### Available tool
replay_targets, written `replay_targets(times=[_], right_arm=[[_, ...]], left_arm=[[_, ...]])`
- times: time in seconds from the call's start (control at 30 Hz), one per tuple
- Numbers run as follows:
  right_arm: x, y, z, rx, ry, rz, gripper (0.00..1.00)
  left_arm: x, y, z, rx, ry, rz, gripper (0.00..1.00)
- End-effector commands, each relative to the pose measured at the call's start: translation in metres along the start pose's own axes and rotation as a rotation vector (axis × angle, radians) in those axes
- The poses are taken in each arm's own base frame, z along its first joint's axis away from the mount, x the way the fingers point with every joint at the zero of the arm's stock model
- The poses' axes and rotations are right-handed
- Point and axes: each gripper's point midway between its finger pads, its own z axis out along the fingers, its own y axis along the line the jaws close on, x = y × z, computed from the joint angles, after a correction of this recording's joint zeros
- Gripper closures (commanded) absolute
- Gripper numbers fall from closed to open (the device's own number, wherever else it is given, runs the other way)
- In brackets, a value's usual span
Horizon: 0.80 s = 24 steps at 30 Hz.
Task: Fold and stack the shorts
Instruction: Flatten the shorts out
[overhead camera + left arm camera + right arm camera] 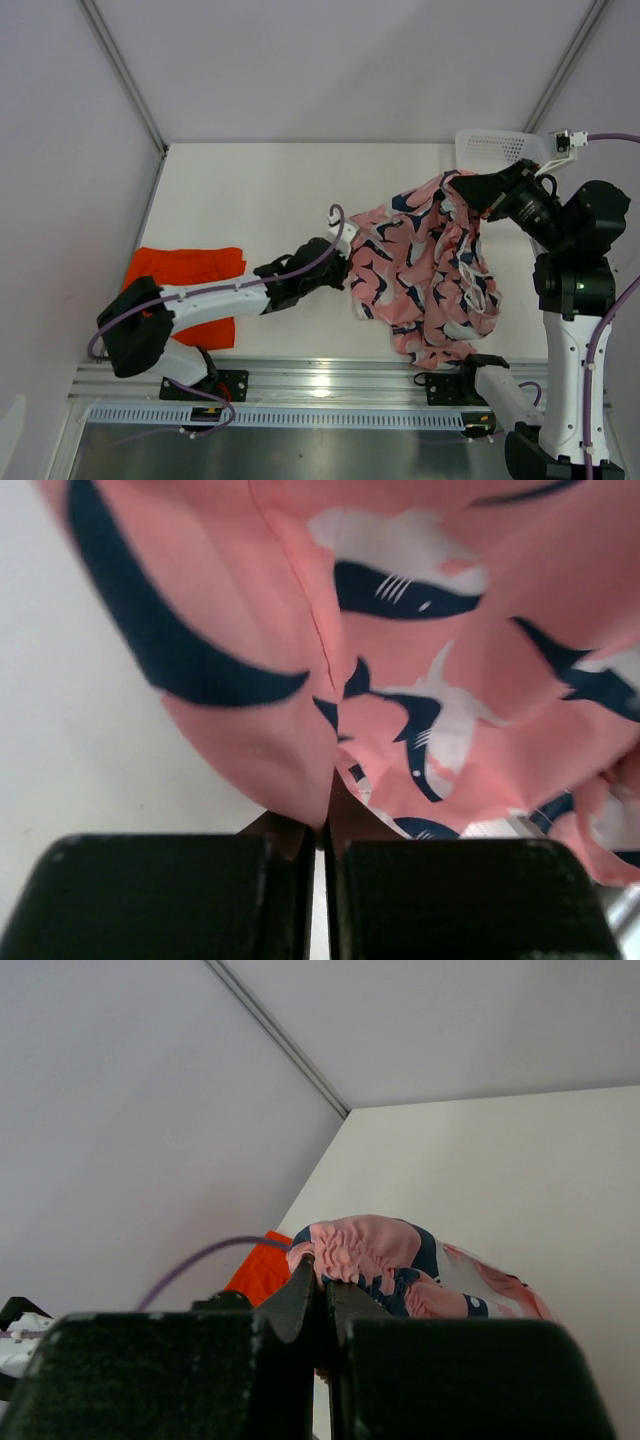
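Note:
The pink fish-print shorts [425, 280] lie bunched at the middle right of the table, their upper end lifted. My right gripper [478, 190] is shut on the gathered waistband [380, 1245], which bulges over its fingertips [300, 1285]. My left gripper [345, 262] is at the shorts' left edge, shut on a pink fold [290, 770] that runs down between its fingers [300, 840]. The plain orange shorts [185, 275] lie flat at the far left, partly under my left arm, and show behind the pink pair as an orange patch [262, 1265].
A white mesh basket [500, 150] stands at the back right, just behind my right gripper. Grey walls close the table at the back and both sides. A metal rail [330, 380] runs along the near edge.

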Motion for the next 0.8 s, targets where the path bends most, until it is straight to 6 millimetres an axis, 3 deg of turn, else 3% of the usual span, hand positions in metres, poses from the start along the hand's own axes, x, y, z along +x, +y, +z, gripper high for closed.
replay_targets(times=[0.0, 0.07, 0.17, 0.27, 0.33, 0.4, 0.43, 0.5, 0.53, 0.67, 0.77], right_arm=[[0.006, -0.001, 0.010, -0.030, 0.009, 0.008, 1.00], [0.010, -0.003, 0.013, -0.016, 0.016, 0.004, 1.00], [0.012, 0.027, 0.011, -0.097, 0.023, -0.035, 1.00], [0.008, 0.079, -0.002, -0.272, 0.022, -0.091, 1.00], [0.005, 0.111, -0.020, -0.364, 0.018, -0.115, 1.00], [0.005, 0.127, -0.034, -0.407, 0.023, -0.120, 1.00], [0.005, 0.139, -0.043, -0.449, 0.030, -0.114, 1.00], [0.002, 0.157, -0.066, -0.507, -0.001, -0.126, 1.00], [-0.002, 0.165, -0.075, -0.530, -0.022, -0.123, 1.00], [-0.018, 0.205, -0.119, -0.623, -0.082, -0.148, 1.00], [-0.021, 0.225, -0.141, -0.657, -0.080, -0.165, 1.00]], left_arm=[[-0.074, 0.000, -0.050, 0.070, -0.082, -0.036, 1.00], [-0.097, 0.013, -0.092, 0.051, -0.080, -0.046, 1.00], [-0.112, 0.019, -0.143, 0.054, -0.095, -0.016, 1.00], [-0.136, 0.016, -0.199, 0.103, -0.129, 0.031, 1.00], [-0.155, 0.018, -0.249, 0.120, -0.190, 0.043, 1.00], [-0.161, 0.017, -0.278, 0.148, -0.225, 0.055, 1.00], [-0.172, 0.010, -0.304, 0.197, -0.255, 0.063, 1.00], [-0.176, 0.009, -0.327, 0.224, -0.278, 0.068, 1.00], [-0.188, 0.007, -0.353, 0.247, -0.320, 0.070, 1.00], [-0.199, 0.003, -0.403, 0.301, -0.400, 0.071, 1.00], [-0.204, 0.002, -0.436, 0.340, -0.465, 0.071, 1.00]])
